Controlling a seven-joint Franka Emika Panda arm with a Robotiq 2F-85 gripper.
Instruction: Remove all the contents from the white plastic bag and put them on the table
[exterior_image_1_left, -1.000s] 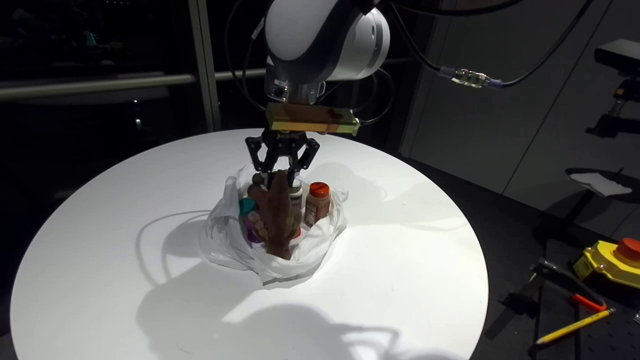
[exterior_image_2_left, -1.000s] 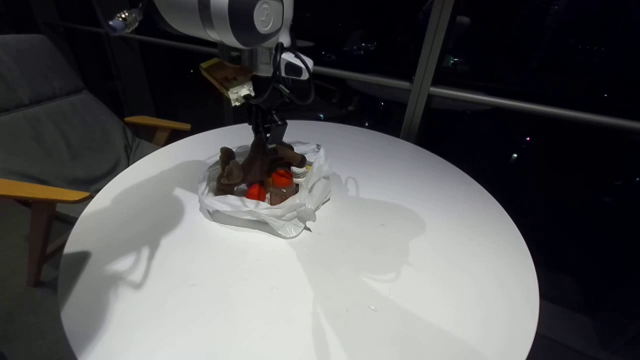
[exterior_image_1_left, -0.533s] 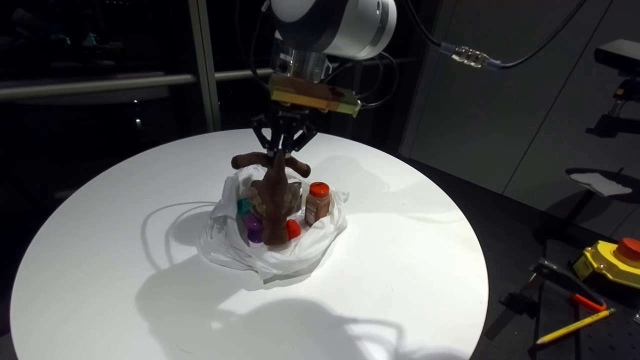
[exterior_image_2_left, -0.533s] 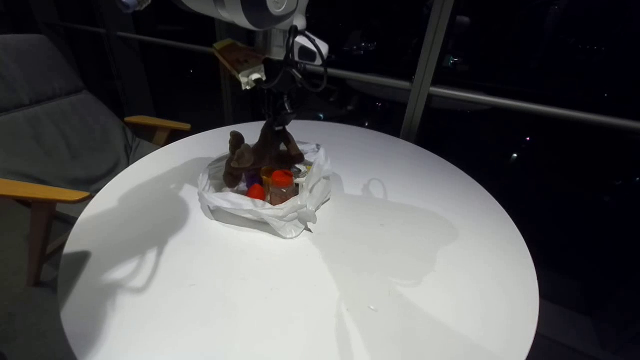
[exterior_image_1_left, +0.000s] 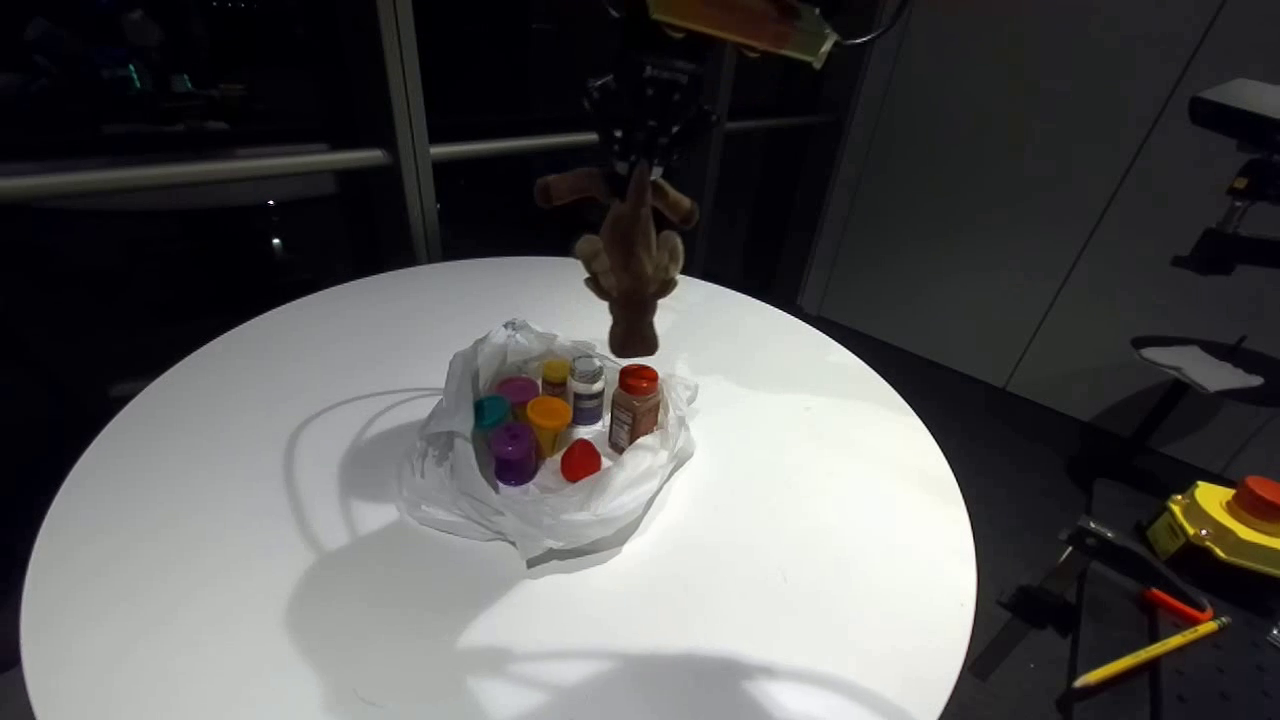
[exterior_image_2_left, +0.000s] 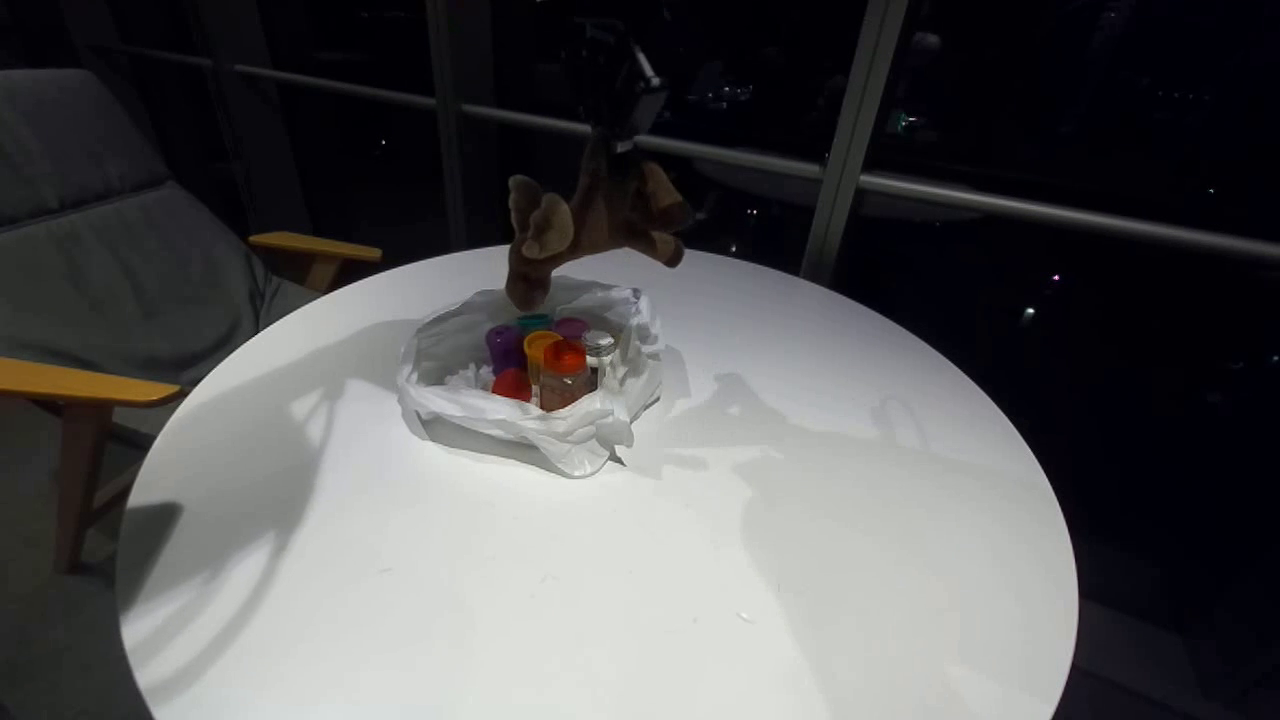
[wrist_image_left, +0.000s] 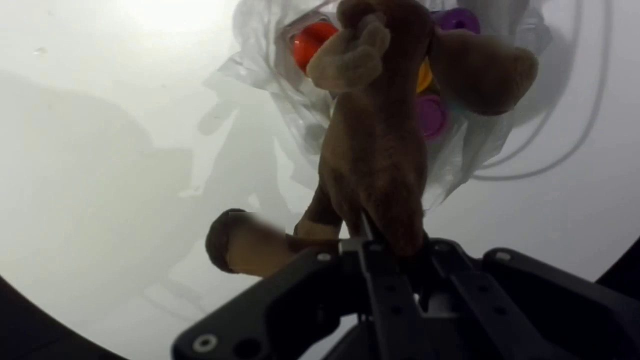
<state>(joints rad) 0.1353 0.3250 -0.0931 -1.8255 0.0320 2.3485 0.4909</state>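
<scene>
while the black two-finger gripper (exterior_image_1_left: 640, 170) clenches its rear, the brown, long-limbed plush animal (exterior_image_1_left: 632, 250) hangs head-down.
position: higher than the thin, wrinkled white plastic bag (exterior_image_1_left: 570, 520), apart from it. handling, as judged: light, soft, hard to damage; the stuffed body should give the most secure hold, whereas the limbs may swing.

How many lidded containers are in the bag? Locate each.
7 in the bag, in an exterior view: teal tub left, purple tub in front, pink tub behind, orange tub central, yellow-lidded jar at back, white bottle beside it, red-capped bottle right. More may be hidden.
</scene>
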